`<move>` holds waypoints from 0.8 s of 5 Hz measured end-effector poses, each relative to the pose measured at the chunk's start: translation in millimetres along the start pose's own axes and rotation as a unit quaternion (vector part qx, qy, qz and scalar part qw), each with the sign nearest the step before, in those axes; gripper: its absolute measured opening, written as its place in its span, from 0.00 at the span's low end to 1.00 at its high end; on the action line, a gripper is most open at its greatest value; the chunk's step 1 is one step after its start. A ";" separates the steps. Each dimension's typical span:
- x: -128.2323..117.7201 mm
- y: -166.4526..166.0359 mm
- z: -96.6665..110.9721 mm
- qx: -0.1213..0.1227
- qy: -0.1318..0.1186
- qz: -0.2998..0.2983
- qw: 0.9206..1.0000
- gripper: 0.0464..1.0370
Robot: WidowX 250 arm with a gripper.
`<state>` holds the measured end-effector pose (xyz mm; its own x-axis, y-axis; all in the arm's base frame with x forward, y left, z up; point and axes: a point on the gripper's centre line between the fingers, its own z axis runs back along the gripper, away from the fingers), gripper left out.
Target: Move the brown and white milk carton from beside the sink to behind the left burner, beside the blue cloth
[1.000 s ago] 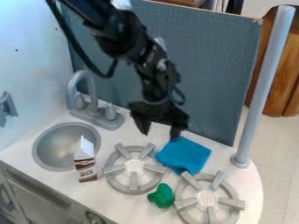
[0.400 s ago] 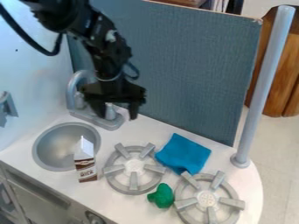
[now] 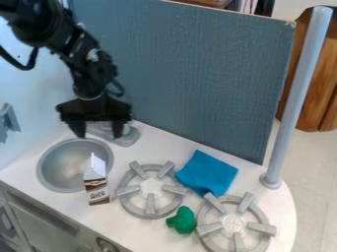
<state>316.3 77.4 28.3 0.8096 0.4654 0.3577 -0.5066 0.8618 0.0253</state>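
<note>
Camera view: state of your tool (image 3: pixel 99 133)?

Wide open, both fingers pointing down, nothing gripped. I'm upper left, above the far edge of the round grey sink basin (image 3: pixel 55 168).

Nearest thing?

Grey plastic toy faucet (image 3: pixel 123 140), at the back of the white bench (image 3: pixel 154 140). My tool covers much of it from this angle; part of the base and one knob show to the right of my fingers. Contact with it: can't tell.

And the basin?

Set into the bench, just this side of the faucet. Brown-and-white milk carton (image 3: pixel 97 185) stands upright by its right rim, gable top up, overlapping the rim from here.

Rest of the bench?

Two round grey toy burners with raised spokes. Left burner (image 3: pixel 151 186) sits right of the carton, right burner (image 3: pixel 233 224) nearer the front, lower right. Bright blue cloth (image 3: pixel 207 173) lies behind and between them, creased, one corner by the left ring, another by the right one. Green lumpy toy (image 3: pixel 182 220) sits in the gap between the burners, toward the front.

Backdrop?

Blue-grey upright board (image 3: pixel 197 74) along the back, light grey pole (image 3: pixel 295 98) standing on the bench at its right end. Pale wall (image 3: pixel 23 83) on the left, with a small grey fitting (image 3: pixel 9 122) on it.
</note>
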 end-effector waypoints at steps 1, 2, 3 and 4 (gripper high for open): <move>-10.3 11.1 -25.6 0.029 0.022 -0.010 0.999 0.96; -8.2 23.1 -37.5 0.024 0.022 0.002 0.999 0.96; 0.1 38.2 -42.7 0.019 -0.003 0.017 1.000 0.96; -2.3 48.6 -53.7 0.024 -0.013 0.030 0.999 0.96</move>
<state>305.7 129.1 -21.4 0.7696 0.5107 0.3833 -0.5683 0.8215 0.0466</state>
